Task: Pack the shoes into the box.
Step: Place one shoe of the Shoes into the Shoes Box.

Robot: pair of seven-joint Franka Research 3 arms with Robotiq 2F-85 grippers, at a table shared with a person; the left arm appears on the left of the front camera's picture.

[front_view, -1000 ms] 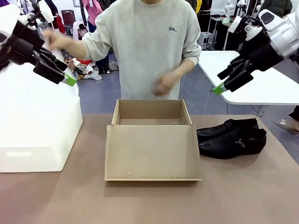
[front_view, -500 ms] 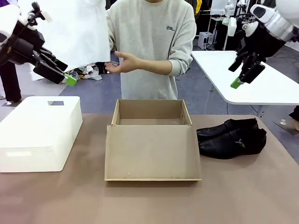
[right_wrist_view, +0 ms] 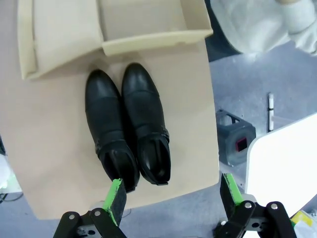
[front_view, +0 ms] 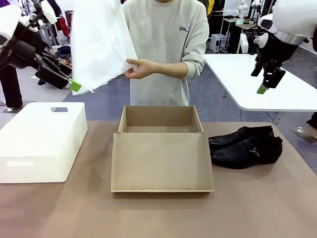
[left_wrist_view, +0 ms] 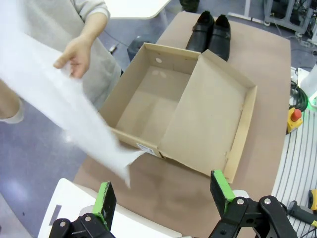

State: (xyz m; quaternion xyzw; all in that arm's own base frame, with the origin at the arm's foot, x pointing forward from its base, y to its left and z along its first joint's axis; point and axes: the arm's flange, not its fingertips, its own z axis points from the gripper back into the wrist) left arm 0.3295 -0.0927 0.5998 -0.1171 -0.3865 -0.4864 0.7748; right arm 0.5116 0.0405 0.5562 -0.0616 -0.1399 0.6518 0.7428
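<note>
The right fingers (right_wrist_view: 115,197) have swung over the shoes (right_wrist_view: 130,124), spread apart. The shoes lie straight ahead, their length square to the closing line

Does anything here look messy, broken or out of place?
Nothing looks damaged or spilled. The one oddity: the white tissue paper is held up in the person's hand, not in the open, bare box. The shoes sit neatly paired beside it.

I count two black shoes (front_view: 245,148), one brown cardboard box (front_view: 161,161), one white bin (front_view: 42,144), one sheet of white paper (front_view: 99,44), and one person (front_view: 168,54) across the table (front_view: 257,198). My rig brings two grippers, a left gripper (left_wrist_view: 162,192) and a right gripper (right_wrist_view: 172,191), one per arm.
</note>
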